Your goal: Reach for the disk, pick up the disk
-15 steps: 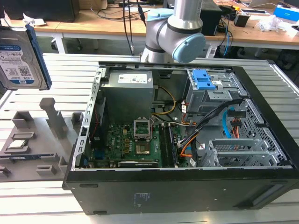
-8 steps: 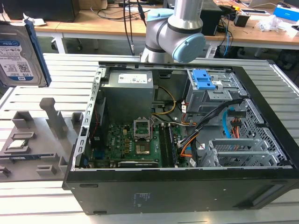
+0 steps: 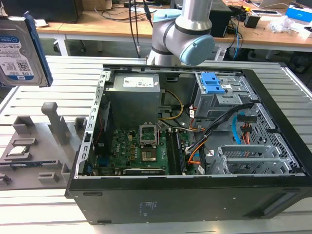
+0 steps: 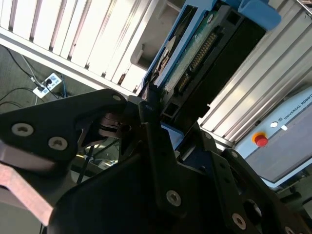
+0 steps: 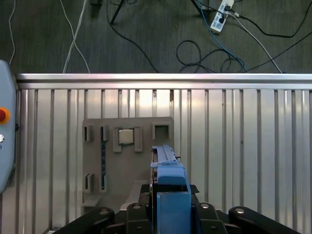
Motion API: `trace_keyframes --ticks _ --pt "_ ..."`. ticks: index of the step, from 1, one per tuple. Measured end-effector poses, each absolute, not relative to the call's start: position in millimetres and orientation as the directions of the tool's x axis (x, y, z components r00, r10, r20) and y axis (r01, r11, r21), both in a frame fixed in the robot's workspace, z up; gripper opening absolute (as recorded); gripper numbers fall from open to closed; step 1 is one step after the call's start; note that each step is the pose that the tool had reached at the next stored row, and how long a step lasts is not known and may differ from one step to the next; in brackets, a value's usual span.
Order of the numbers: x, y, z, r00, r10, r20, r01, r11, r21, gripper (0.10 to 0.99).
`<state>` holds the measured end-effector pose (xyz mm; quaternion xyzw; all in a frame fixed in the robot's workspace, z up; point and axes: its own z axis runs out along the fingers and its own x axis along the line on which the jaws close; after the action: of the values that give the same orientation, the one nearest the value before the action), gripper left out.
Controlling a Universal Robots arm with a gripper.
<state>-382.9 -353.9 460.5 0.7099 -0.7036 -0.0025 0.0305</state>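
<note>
An open computer case (image 3: 195, 146) lies beside a grey tray (image 3: 44, 146) of slots. The disk (image 3: 19, 48) hangs on edge above that tray, pinched between the sides of my gripper (image 4: 148, 100). My judgement: squeeze firmly and stay clear of the tray's posts.

Slatted metal table (image 3: 73, 78) carries a computer case (image 3: 195, 195) (side open) and grey fixture (image 3: 44, 151).

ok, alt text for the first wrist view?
The pincer grips the disk edge-on, blue bracket toward the camera, over a grey fixture tray on a slatted metal table. A small square chip sits in one tray slot; cables lie on the dark floor beyond.
</note>
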Motion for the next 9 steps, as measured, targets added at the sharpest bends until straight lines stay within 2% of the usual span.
trace_keyframes --ticks 9 --pt "-382 -354 486 0.010 -0.999 0.039 -0.999 -0.008 0.047 0.365"
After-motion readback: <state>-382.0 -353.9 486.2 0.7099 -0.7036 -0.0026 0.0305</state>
